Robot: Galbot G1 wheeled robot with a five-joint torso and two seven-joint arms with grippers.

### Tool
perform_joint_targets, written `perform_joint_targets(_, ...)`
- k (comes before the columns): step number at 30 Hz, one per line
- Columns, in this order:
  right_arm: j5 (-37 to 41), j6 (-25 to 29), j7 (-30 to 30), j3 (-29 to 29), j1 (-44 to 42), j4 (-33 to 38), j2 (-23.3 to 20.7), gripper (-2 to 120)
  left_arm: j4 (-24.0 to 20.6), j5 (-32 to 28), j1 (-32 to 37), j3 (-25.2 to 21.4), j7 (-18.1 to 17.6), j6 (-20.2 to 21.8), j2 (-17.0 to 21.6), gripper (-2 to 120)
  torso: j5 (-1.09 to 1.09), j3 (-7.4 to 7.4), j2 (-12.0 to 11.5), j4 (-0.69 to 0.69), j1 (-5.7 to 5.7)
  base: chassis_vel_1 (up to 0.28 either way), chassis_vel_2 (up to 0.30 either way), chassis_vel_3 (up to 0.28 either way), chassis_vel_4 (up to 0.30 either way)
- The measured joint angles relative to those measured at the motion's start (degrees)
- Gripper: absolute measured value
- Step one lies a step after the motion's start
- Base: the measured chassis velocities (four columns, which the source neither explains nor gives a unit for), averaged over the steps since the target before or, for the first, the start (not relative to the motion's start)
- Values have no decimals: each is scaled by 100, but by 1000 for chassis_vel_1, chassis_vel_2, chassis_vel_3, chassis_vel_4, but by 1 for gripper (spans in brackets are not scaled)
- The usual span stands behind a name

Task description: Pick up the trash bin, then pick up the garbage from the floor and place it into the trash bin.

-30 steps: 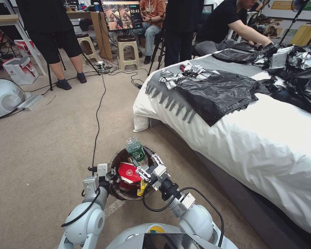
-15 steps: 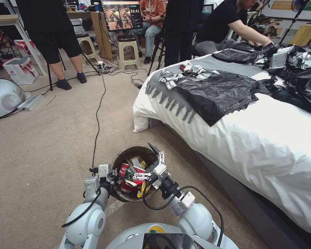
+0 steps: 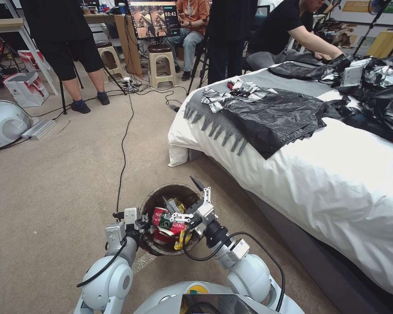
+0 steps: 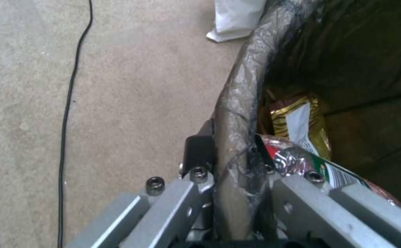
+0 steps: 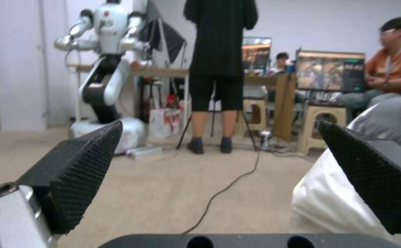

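The left gripper [image 3: 140, 223] is clamped on the round, brown trash bin [image 3: 159, 196] lined with clear plastic, already full of crushed litter [image 3: 167, 221]; the right gripper [image 3: 184, 201] hovers above, jaws released, carpet looking cleared.

White rounded arms, grey metal pincers

At the lower centre of the head view, glossy white shoulder shells flank a torso top with a yellow mark. Each arm narrows to a black wrist collar and square silver block, with a black cable looping alongside. The left pincer [image 4: 228, 193] is flat grey bars with hex screws; the right pincer [image 3: 185, 201] is silver linkage ending in black, mesh-textured wedge fingers [image 5: 78, 165].
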Motion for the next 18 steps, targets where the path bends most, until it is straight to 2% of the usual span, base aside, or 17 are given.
perform_joint_targets(7, 168, -223, 676, 473, -173, 676, 121, 100, 30, 17, 9, -20, 8, -45, 15, 3, -1, 0, 0, 0, 0, 0, 0, 0, 0)
perform_joint_targets(10, 168, -241, 740, 520, -195, 706, 127, 100, 31, 15, 9, -22, 8, -48, 17, 3, 0, 0, 0, 0, 0, 0, 0, 0, 0)
perform_joint_targets(11, 171, -284, 978, 676, -314, 744, 137, 100, 31, -7, 10, -29, 5, -49, 22, 3, 0, 0, 0, 0, 0, 0, 0, 0, 0)
perform_joint_targets(18, 71, -36, 1384, 1104, -814, 272, 243, 100, 32, -36, 5, -73, 0, -78, 60, 3, 0, 0, 0, 0, 0, 0, 0, 0, 0)
